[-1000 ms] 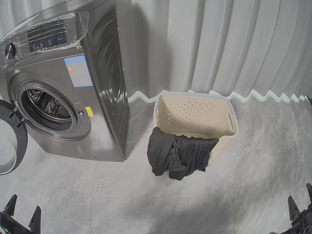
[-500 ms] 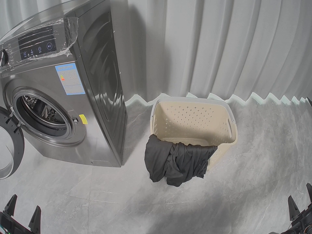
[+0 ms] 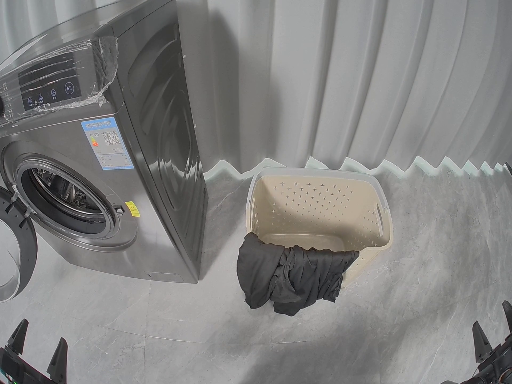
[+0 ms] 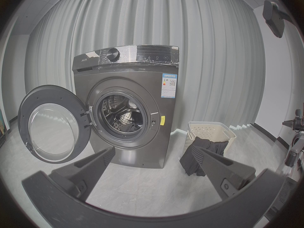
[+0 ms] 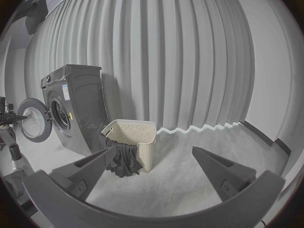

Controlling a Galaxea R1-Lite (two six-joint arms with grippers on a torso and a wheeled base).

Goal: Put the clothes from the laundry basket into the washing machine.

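A cream laundry basket [image 3: 320, 204] stands on the floor to the right of the grey washing machine [image 3: 106, 150]. A dark garment [image 3: 290, 278] hangs over the basket's near rim and down to the floor. The machine's round door [image 3: 13, 252] is swung open to the left, and the drum opening [image 3: 64, 201] is uncovered. In the left wrist view something dark [image 4: 131, 128] lies low in the drum. My left gripper [image 3: 41, 334] is open, low and short of the machine. My right gripper [image 3: 492, 316] is open, well to the right of the basket. Both hold nothing.
A white pleated curtain [image 3: 346, 70] hangs behind the machine and basket. Bare grey tiled floor [image 3: 186, 321] lies between the grippers and the basket. The open door juts out at the far left.
The whole head view has shifted, so the camera moved: the machine now sits farther left in it and the basket lower. The garment, basket and both grippers keep their places.
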